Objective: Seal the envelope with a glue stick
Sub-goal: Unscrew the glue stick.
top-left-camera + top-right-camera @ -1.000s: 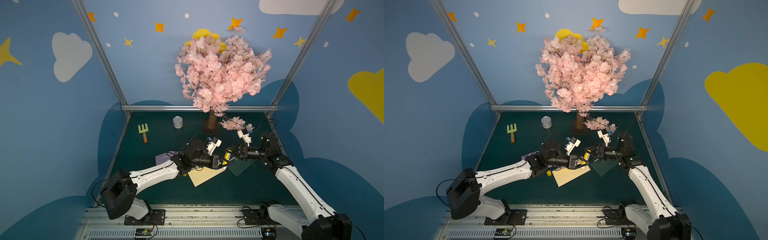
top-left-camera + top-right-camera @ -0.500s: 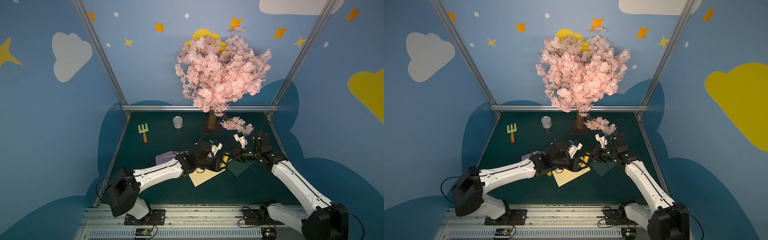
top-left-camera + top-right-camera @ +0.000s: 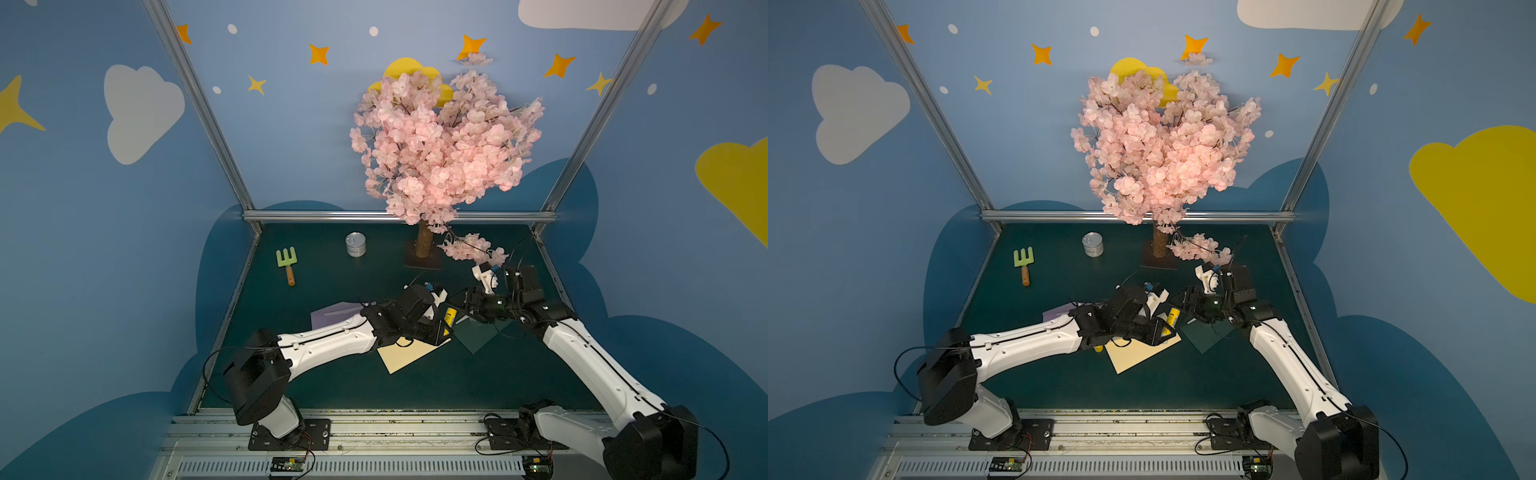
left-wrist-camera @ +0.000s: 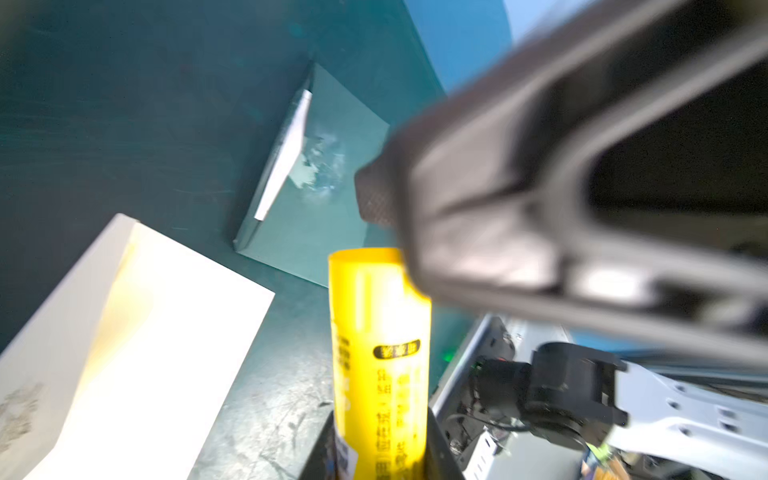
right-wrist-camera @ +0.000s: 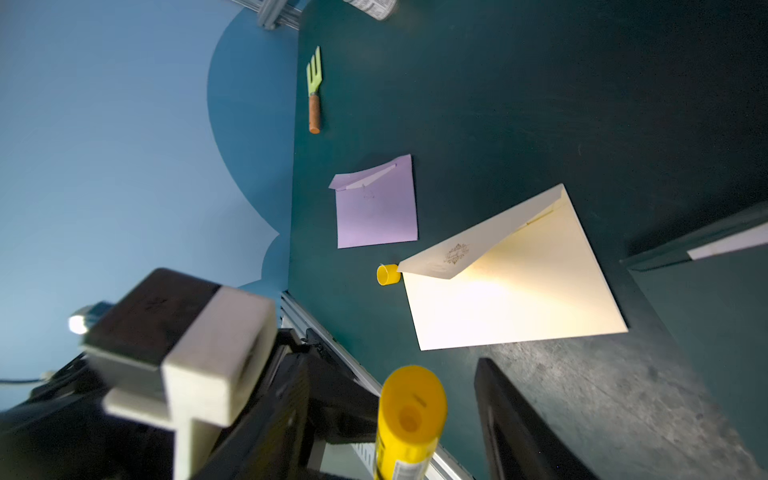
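Note:
My left gripper (image 4: pixel 384 449) is shut on the yellow glue stick (image 4: pixel 380 353), which sticks out of its jaws above the table. In both top views the glue stick (image 3: pixel 449 316) (image 3: pixel 1172 318) points from the left gripper (image 3: pixel 440 330) toward the right gripper (image 3: pixel 459 309). The right gripper (image 5: pixel 397 370) stands open, its fingers (image 5: pixel 511 419) on either side of the stick's round end (image 5: pixel 409 419) without touching it. A loose yellow cap (image 5: pixel 387 274) lies by the cream envelope (image 5: pixel 519 282), whose flap is lifted. A dark green envelope (image 4: pixel 320 199) lies beside it.
A purple envelope (image 5: pixel 376 208) lies left of the cream one. At the back stand a pink blossom tree (image 3: pixel 440 141) and a tin can (image 3: pixel 355 244), with a green garden fork (image 3: pixel 286 264) to the left. A low blossom branch (image 3: pixel 473 249) hangs behind the right wrist.
The right gripper, shut on the glue stick's end before, has opened its jaws. Both grippers have come down with the stick.

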Motion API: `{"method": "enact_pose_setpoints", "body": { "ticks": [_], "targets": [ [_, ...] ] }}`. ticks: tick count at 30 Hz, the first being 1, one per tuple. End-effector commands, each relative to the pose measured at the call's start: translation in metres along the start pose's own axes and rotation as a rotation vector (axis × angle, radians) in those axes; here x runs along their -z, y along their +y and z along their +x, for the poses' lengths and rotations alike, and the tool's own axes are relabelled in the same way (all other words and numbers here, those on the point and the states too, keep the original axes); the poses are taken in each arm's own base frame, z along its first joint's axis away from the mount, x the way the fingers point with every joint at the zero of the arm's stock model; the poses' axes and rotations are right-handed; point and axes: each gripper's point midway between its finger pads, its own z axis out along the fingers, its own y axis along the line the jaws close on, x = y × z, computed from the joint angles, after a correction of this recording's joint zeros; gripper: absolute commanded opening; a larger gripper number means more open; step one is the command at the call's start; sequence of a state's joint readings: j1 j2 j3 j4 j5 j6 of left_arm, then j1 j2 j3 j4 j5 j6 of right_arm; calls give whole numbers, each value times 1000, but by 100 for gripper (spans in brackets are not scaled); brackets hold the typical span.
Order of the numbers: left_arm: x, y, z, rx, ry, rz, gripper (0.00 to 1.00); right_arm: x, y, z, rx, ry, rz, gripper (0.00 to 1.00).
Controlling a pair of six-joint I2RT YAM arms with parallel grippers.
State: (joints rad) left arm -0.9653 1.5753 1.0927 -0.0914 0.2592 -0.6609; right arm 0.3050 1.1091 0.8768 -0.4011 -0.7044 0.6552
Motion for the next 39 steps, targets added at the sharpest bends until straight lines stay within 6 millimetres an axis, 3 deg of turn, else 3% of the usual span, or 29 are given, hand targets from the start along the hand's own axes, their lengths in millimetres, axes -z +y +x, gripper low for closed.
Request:
{"method": "enact_pose_setpoints", "body": {
  "ticks": [1, 4, 10, 15, 24, 27, 33, 39],
  "targets": [
    [22, -47, -12, -33, -38, 240, 3, 12, 34, 2, 66, 12, -198, 64],
    [34, -55, -18, -19, -71, 315, 3, 19, 46, 6, 68, 33, -287, 57],
    [49, -63, -22, -25, -109, 358, 3, 25, 47, 12, 72, 39, -309, 48],
    [51, -64, -23, -22, -117, 372, 3, 25, 48, 12, 63, 41, -333, 46],
    [49, -61, -21, -15, -113, 370, 3, 23, 48, 10, 54, 43, -352, 28],
    [47, -59, -21, -6, -112, 367, 3, 22, 46, 10, 50, 44, -334, 29],
    [42, -56, -23, 12, -108, 365, 3, 22, 46, 11, 48, 47, -332, 40],
    [40, -54, -22, 20, -102, 363, 3, 21, 45, 12, 51, 52, -314, 36]
  ]
}}
